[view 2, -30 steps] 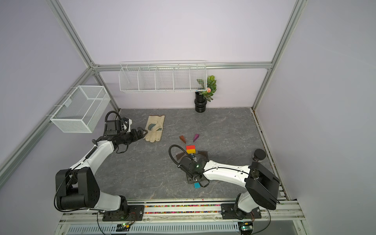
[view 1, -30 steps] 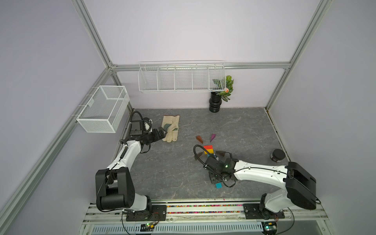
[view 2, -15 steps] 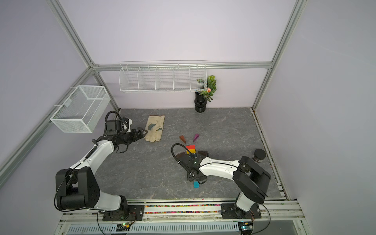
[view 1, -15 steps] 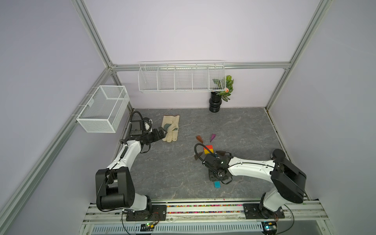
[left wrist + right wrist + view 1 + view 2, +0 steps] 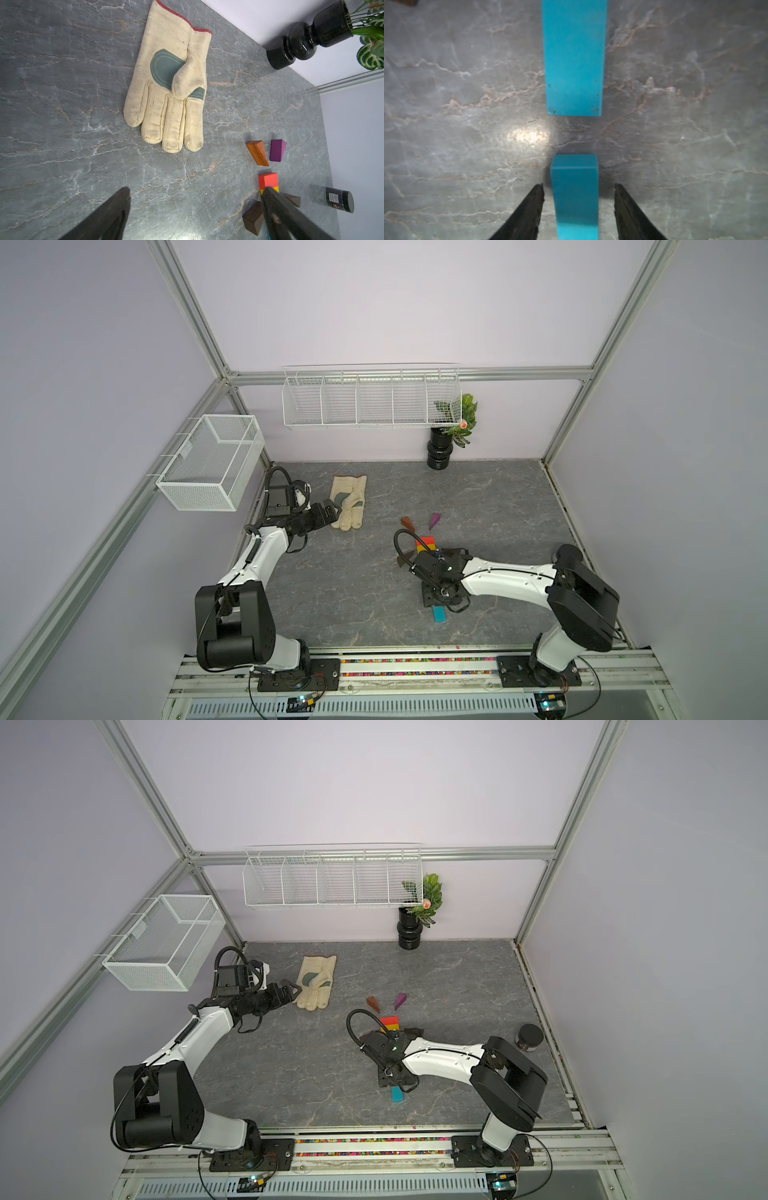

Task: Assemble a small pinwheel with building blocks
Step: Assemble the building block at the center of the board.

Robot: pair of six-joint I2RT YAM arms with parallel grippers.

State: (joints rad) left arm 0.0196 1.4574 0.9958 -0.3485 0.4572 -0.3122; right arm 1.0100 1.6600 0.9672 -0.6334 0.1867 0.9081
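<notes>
Nearer teal bar (image 5: 575,197) partly off-frame

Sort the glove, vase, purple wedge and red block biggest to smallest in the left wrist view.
1. glove
2. vase, though farther away
3. purple wedge and red block look about alike

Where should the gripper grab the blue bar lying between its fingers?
Across its two long straight sides, coming down from above. The teal bar lies flat on the table and is narrow, so the right gripper, open and straddling it, fits around its width.
</notes>
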